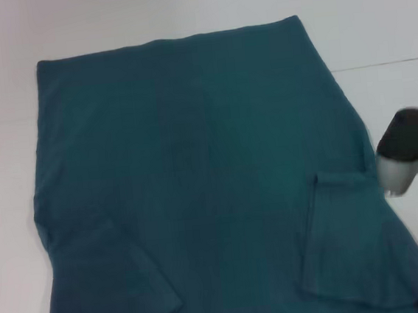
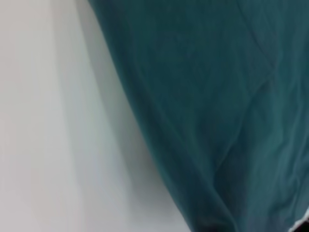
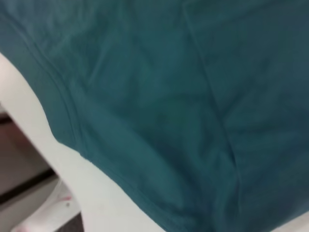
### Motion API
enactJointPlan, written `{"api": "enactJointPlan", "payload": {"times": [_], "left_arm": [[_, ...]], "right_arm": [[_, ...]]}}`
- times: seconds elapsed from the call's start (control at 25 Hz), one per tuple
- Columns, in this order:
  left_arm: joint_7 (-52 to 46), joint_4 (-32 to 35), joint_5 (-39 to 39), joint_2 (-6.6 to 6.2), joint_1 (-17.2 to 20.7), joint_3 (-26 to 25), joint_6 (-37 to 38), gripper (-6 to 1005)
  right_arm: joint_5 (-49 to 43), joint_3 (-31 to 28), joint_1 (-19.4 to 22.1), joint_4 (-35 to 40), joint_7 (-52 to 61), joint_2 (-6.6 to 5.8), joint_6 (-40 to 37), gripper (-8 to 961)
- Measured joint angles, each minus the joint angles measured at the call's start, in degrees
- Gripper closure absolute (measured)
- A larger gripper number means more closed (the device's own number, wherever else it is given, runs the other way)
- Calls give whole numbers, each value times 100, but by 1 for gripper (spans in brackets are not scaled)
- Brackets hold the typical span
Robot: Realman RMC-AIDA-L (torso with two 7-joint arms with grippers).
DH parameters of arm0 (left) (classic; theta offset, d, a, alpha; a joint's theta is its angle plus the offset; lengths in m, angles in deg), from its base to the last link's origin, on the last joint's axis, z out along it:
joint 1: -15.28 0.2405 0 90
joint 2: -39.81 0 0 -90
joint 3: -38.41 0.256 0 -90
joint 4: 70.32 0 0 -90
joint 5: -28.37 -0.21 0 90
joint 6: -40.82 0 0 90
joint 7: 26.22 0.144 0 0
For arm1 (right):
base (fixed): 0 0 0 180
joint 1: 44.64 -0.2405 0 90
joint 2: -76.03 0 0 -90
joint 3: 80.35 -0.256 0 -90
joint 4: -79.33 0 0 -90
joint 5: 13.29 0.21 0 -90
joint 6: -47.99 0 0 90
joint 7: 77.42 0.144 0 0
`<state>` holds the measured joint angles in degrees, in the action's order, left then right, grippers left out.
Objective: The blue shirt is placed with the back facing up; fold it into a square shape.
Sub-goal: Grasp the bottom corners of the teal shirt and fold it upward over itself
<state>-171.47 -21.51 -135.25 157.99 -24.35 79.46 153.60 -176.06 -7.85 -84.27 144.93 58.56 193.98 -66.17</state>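
A robot test bench in what looks like a lab or studio rather than a home: a broad, plain white matte tabletop (image 1: 180,11) fills the head view, bare of household clutter, with 1 thin dark seam line (image 1: 385,63) crossing its far right side. A large plain dark teal-blue short-sleeved T-shirt of soft fabric (image 1: 196,180) lies spread flat across it, both sleeves folded inward, laid out as a work sample. At the right edge hangs a black-and-white machine housing of the robot's right arm (image 1: 408,148). In the right wrist view, the tabletop's edge gives way to a darker brownish floor (image 3: 19,159) beneath.
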Motion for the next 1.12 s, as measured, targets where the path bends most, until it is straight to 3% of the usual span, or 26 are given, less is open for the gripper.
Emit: {"api": "enactJointPlan", "payload": {"times": [0.48, 0.68, 0.88, 0.92, 0.96, 1.12], "left_arm": [[47, -118, 65, 67, 90, 22, 178, 976], [135, -236, 544, 37, 51, -212, 185, 976], [223, -243, 858, -60, -9, -721, 270, 976], [248, -240, 898, -90, -31, -851, 292, 976], [281, -231, 951, -134, -55, -1012, 308, 976], [390, -212, 1140, -281, -169, -1484, 149, 976]], "right_arm": [[303, 254, 76, -104, 54, 75, -41, 889], [970, 103, 200, 172, 68, -46, -26, 889], [1456, -420, 351, 456, 112, -248, -18, 889], [1532, -814, 396, 561, 120, -304, 3, 889], [1532, -814, 396, 561, 120, -304, 3, 889], [1550, -1761, 418, 696, 94, -353, 61, 889]]}}
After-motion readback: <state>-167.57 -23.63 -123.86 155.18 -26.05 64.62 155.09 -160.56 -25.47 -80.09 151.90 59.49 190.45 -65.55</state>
